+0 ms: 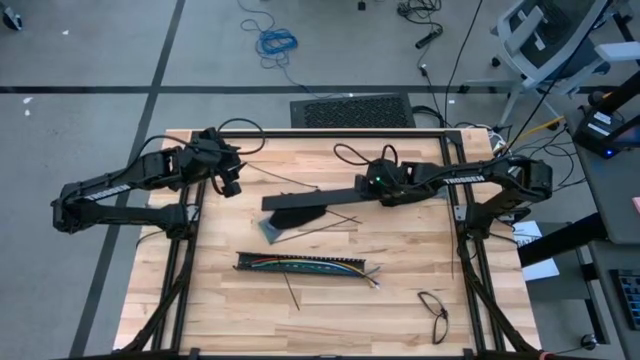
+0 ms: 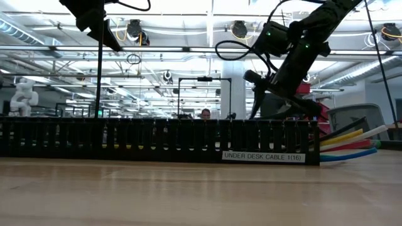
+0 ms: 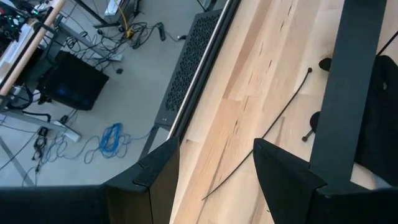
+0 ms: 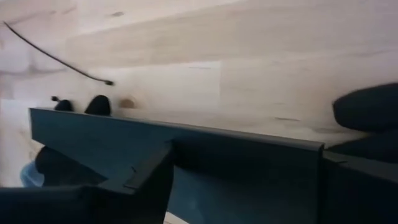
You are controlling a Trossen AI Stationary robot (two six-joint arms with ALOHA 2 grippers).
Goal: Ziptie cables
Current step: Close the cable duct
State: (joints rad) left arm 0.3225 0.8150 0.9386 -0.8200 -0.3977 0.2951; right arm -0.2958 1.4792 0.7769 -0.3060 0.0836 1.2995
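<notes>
Right gripper (image 1: 363, 190): positioned over the far middle of the wooden table (image 1: 420, 250), at one end of a flat black bar (image 1: 310, 197) that runs from it toward the table's centre. In the right wrist view its fingers (image 4: 146, 177) stand spread, with the bar lying across the space between them. I cannot confirm whether either finger touches the bar; the view is too close and dark at the contact line.

Left gripper (image 1: 232, 184): raised over the far left corner of the table. In the left wrist view I see its fingers (image 3: 283, 177) parted, with bare wood showing through the gap. It holds nothing and touches nothing.

Cables (image 1: 305, 264): the coloured wires lie lengthwise inside a black slotted cable duct (image 2: 157, 138) on the near middle of the table, well apart from both grippers. Their yellow, red, blue and pale ends stick out of the duct's right-hand end in the low view. The duct carries a white label (image 2: 262, 156) reading "UNDER DESK CABLE 1(16)". A pair of black-framed glasses lies separately at the near right of the table.

Zip ties: one thin black strip (image 1: 330, 220) lies between the bar and the duct. A second (image 1: 292, 290) lies just in front of the duct. A third (image 3: 267, 130) lies on the wood ahead of the left gripper.
</notes>
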